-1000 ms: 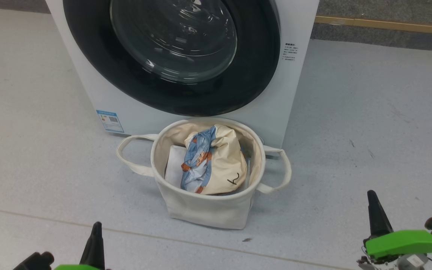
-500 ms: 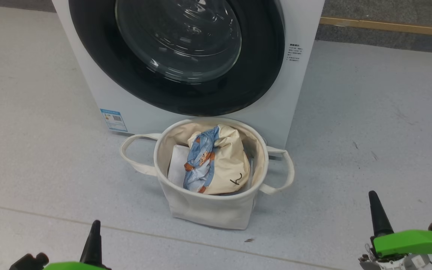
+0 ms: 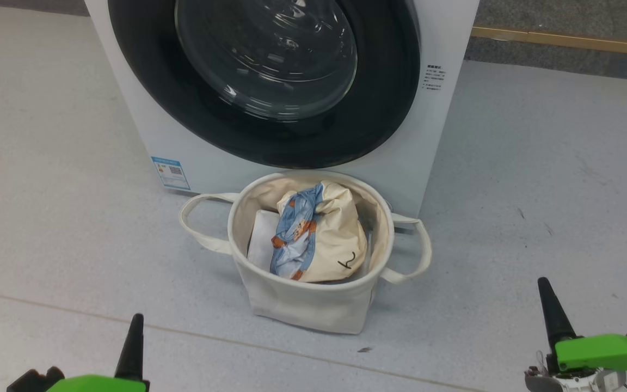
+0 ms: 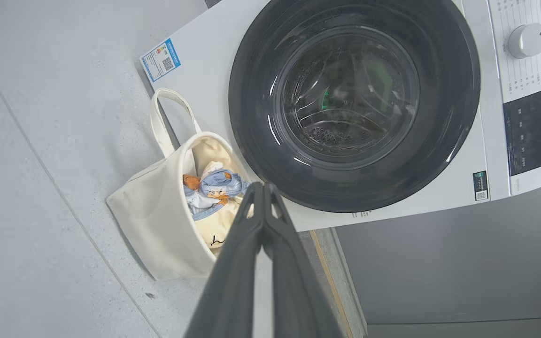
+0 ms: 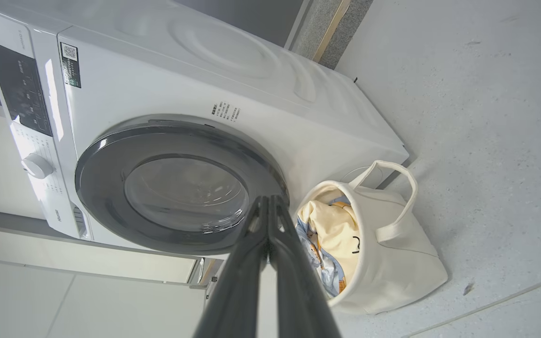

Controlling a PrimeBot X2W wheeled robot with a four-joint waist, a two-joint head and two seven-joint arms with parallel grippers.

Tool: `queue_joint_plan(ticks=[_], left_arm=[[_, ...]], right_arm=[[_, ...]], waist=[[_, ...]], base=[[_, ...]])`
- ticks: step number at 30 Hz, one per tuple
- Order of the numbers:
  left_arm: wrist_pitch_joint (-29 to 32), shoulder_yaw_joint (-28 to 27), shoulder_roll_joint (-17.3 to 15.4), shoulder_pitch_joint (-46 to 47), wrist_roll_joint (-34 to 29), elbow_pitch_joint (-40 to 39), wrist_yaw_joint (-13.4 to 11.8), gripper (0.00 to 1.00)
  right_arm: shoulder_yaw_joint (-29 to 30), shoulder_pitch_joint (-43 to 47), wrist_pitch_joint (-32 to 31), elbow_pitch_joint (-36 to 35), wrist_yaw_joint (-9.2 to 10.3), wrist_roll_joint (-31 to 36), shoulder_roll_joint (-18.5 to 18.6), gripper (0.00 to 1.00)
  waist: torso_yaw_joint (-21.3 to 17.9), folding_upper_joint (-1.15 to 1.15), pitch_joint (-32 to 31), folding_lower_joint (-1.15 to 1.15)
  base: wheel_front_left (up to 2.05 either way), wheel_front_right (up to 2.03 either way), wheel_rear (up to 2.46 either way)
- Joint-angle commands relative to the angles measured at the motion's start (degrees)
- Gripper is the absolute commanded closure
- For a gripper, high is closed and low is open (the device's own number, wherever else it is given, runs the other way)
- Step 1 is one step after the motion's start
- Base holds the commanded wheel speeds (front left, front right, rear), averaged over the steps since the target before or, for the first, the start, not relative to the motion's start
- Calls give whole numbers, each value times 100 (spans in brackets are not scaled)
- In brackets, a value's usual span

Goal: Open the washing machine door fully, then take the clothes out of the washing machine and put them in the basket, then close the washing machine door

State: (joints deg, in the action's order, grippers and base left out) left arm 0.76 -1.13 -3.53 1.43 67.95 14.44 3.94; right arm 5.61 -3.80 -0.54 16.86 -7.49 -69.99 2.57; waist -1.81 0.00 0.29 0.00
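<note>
Both left end effector (image 4: pixel 263 184) and right end effector (image 5: pixel 268 197) are closed, empty.

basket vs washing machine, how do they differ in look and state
The washing machine is a big rigid white box; the basket is much smaller, round, soft canvas. The washing machine's door is shut; the basket is open-topped, holding the clothes. Both stand on the grey floor.

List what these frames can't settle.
- Drum contents: reflections on the door glass, left wrist view.
- Basket bottom: under the clothes, every view.
- Printed text on the washing machine: too small, head view.
- Door top: cut off by head view's upper edge.
</note>
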Motion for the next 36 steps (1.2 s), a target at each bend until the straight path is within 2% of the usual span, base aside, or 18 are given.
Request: queue_joint_plan(ticks=[1, 32, 36], left_arm=[[54, -204, -10, 276, 195, -145, 59, 100], [566, -536, 64, 474, 2385, -39, 350, 100], [574, -541, 65, 477, 2420, -37, 355, 100]], right_arm=[[-58, -236, -61, -226, 0, -181, 33, 100], [88, -238, -585, -283, 0, -2186, 31, 100], [90, -238, -594, -283, 0, -2218, 31, 100]], waist=[[9, 0, -1, 0], [178, 0, -12, 0], [181, 0, -12, 0]], base=[[0, 0, 0], [0, 0, 0], [0, 0, 0]])
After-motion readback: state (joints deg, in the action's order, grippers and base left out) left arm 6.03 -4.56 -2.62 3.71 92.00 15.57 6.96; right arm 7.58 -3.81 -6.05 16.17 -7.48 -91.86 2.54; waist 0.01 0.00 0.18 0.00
